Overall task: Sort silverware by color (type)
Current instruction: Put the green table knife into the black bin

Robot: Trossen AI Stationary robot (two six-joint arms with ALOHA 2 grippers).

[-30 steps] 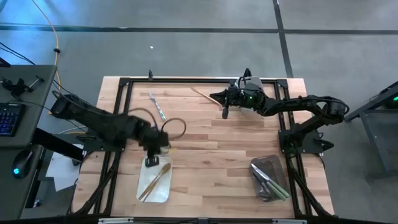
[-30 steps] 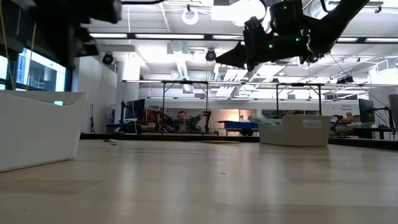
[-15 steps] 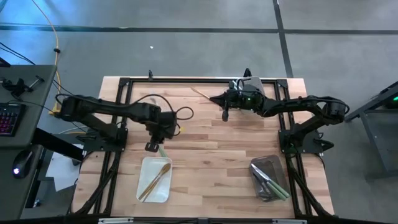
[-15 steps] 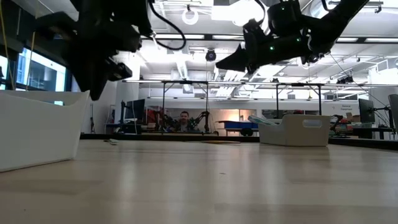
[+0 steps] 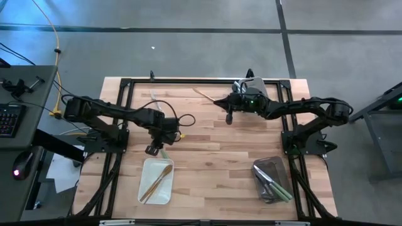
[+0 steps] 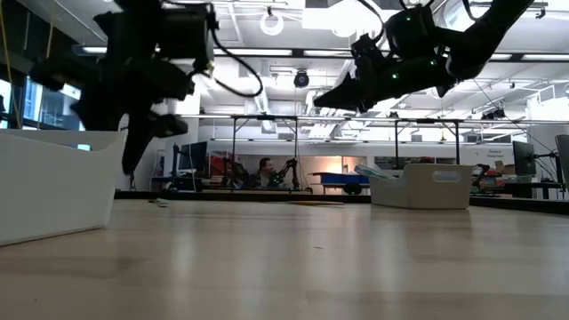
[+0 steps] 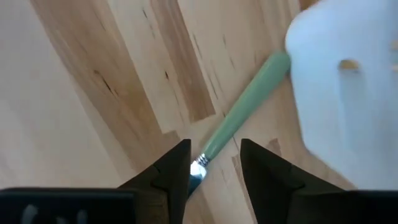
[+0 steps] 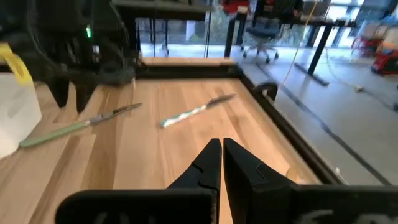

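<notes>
A pale-green-handled piece of silverware (image 7: 249, 106) lies flat on the table. Its handle end is at the far rim of the white tray (image 5: 164, 194), which holds gold pieces (image 5: 157, 181). My left gripper (image 7: 214, 165) hangs open above the piece's neck, one finger on each side, clear of it in the low view (image 6: 142, 142). My right gripper (image 5: 228, 117) hovers shut near the far edge. A light-blue-handled knife (image 8: 193, 111) and a gold piece (image 5: 202, 94) lie on the far part of the table.
A second tray (image 5: 267, 166) at the near right holds green-handled pieces (image 5: 276, 187). The black frame rails (image 5: 188, 80) run along the table's edges. Bare wood lies between the two trays. A person sits far off in the room behind (image 6: 264, 171).
My left gripper has gone from above the white tray's far end toward the table's far edge and has opened. The green-handled piece now shows on the table just beyond the tray's far rim.
</notes>
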